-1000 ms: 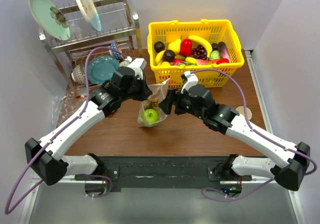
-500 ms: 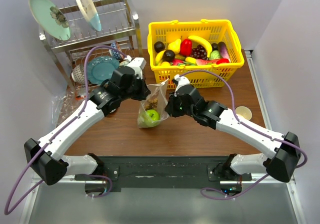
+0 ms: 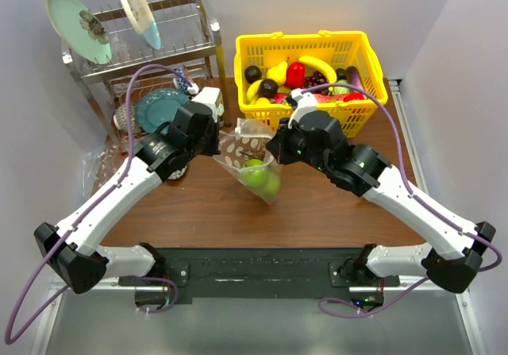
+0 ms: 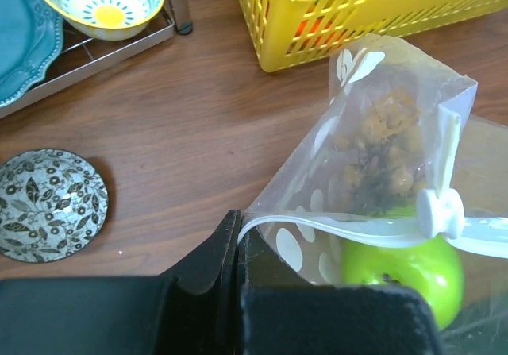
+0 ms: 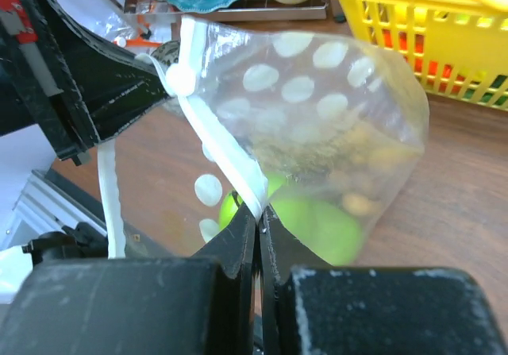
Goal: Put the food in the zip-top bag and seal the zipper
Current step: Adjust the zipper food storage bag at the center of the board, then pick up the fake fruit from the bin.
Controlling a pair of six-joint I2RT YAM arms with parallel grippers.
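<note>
The zip-top bag (image 3: 252,158) is clear plastic with white dots and hangs stretched between both grippers. Inside it lie two green apples (image 3: 262,178) and a tan-brown cluster (image 4: 377,156). My left gripper (image 4: 238,224) is shut on one end of the white zipper (image 4: 357,229). A white slider (image 4: 440,212) sits on that strip. My right gripper (image 5: 260,212) is shut on the zipper (image 5: 222,152) farther along, with the apples (image 5: 317,224) just behind its fingertips. The bag mouth between the two grips looks partly open.
A yellow basket (image 3: 302,39) of toy fruit stands just behind the bag. A dish rack (image 3: 159,61) with plates and a bowl (image 4: 99,1) is at the back left. A small patterned dish (image 4: 48,204) lies on the wooden table left of the bag.
My right gripper moved in and shut on the zipper. The bag has been lifted and pulled taut between both grippers, and the apples slid toward its lower right.
</note>
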